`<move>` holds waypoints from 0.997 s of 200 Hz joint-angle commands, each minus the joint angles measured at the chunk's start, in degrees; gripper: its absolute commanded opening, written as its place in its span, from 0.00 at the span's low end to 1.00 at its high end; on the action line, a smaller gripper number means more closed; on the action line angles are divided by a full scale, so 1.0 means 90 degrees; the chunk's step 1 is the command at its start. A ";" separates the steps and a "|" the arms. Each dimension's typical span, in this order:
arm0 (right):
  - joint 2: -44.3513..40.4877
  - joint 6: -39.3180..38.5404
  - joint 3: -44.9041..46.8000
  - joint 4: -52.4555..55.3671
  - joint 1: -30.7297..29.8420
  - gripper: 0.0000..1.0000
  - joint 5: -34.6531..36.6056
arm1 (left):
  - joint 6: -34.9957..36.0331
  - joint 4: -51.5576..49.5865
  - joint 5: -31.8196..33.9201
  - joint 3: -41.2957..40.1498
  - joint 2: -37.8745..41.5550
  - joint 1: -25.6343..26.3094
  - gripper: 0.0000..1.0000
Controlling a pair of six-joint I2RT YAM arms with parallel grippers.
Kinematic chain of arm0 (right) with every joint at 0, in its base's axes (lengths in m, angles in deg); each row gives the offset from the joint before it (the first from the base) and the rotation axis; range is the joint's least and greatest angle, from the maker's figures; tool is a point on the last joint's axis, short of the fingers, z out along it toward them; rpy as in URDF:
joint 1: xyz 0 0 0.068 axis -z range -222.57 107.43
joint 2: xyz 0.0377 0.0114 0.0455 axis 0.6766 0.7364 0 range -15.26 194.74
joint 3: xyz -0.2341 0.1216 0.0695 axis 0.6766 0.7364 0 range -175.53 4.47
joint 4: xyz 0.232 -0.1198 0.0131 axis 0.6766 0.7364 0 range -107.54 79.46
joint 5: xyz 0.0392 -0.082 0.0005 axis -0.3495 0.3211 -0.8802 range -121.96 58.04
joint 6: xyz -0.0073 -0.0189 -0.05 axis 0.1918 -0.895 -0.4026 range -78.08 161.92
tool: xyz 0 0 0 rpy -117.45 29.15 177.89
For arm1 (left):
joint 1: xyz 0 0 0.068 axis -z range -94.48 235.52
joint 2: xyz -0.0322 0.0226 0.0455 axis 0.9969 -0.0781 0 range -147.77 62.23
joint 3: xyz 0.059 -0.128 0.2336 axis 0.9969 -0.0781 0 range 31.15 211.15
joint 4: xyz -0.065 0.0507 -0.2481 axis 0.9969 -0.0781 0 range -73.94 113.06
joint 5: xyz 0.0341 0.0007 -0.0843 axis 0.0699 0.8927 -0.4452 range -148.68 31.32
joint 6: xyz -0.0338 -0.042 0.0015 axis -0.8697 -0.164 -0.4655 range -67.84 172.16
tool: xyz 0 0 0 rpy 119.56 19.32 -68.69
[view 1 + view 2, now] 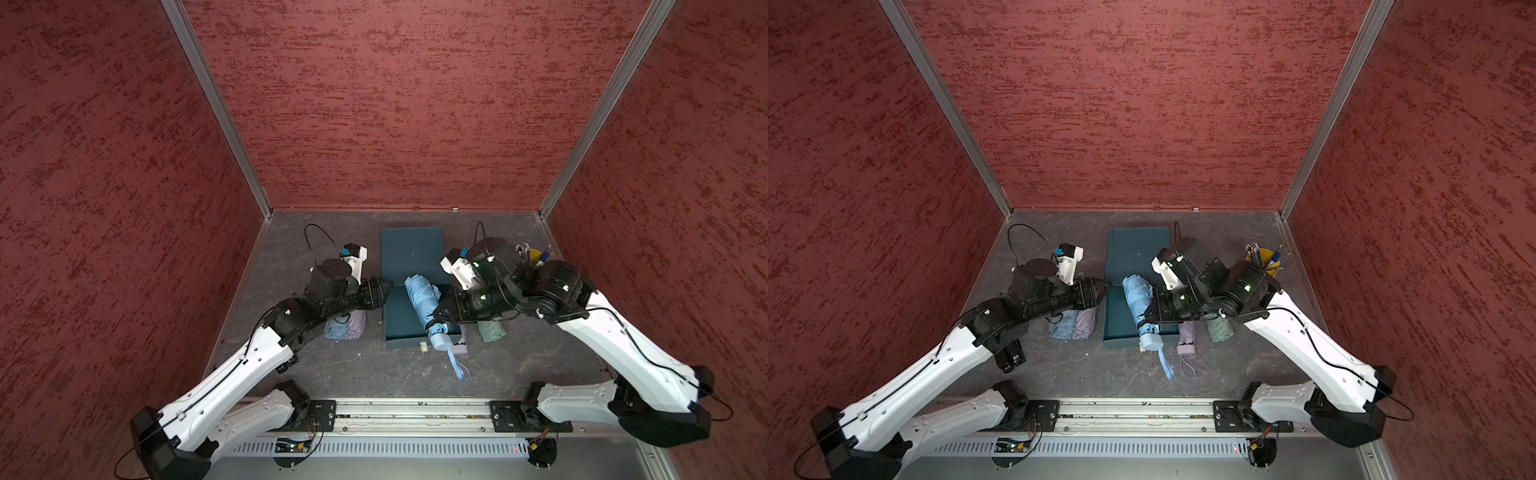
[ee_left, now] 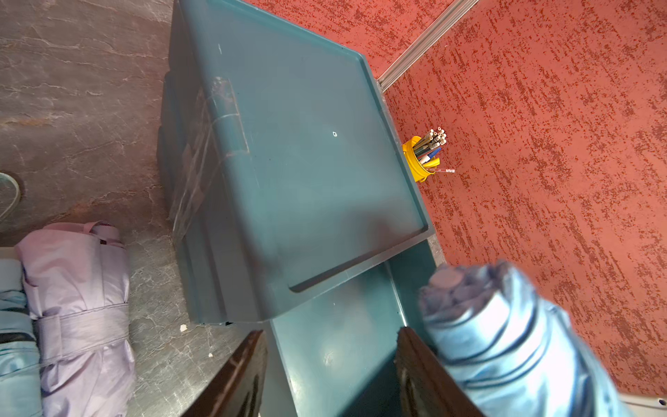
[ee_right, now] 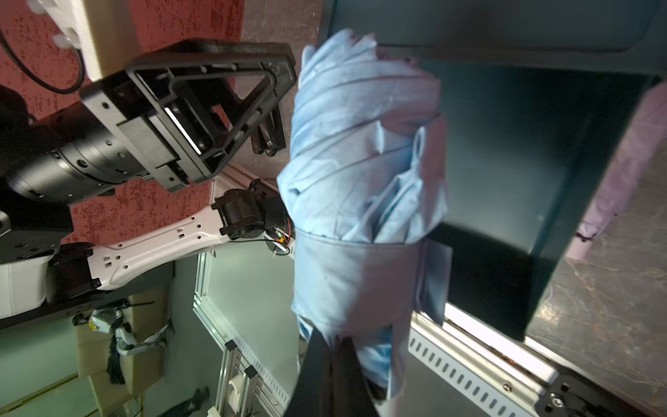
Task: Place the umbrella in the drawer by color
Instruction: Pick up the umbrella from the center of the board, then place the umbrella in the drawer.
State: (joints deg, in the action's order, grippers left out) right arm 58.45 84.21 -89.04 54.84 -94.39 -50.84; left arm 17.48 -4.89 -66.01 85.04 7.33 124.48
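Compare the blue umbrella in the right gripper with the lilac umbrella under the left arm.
Colour: the blue umbrella is light blue, the lilac umbrella pale purple. State: the blue umbrella is pinched in the right gripper; the lilac umbrella is untouched. Pose: the blue umbrella slants over the open drawer; the lilac umbrella lies flat on the table. Both are folded and strapped.

Yellow cup (image 1: 1266, 266) in the corner
It holds pens and pencils, upright on the grey tabletop (image 1: 1225, 374) beside the red wall (image 1: 1412, 166).
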 commanded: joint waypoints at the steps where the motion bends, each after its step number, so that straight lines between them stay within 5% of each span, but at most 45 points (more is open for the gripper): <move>1: 0.0165 0.0229 -0.0428 -0.0124 -0.0111 0.00 -0.0245 | 0.0094 0.0195 0.0131 0.0001 -0.0056 0.0036 0.60; 103: 0.1247 0.0270 -0.0756 0.0035 -0.0139 0.00 -0.0462 | 0.0274 0.0172 0.0293 -0.0045 -0.0263 0.0002 0.60; 199: 0.2388 -0.0107 -0.1810 0.0423 -0.0122 0.00 0.0725 | 0.0362 0.0226 0.0182 -0.0031 -0.0407 0.0003 0.60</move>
State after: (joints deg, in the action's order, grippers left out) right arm 79.06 85.39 -101.24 58.29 -95.30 -50.14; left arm 19.45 -3.81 -64.22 84.91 3.77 124.48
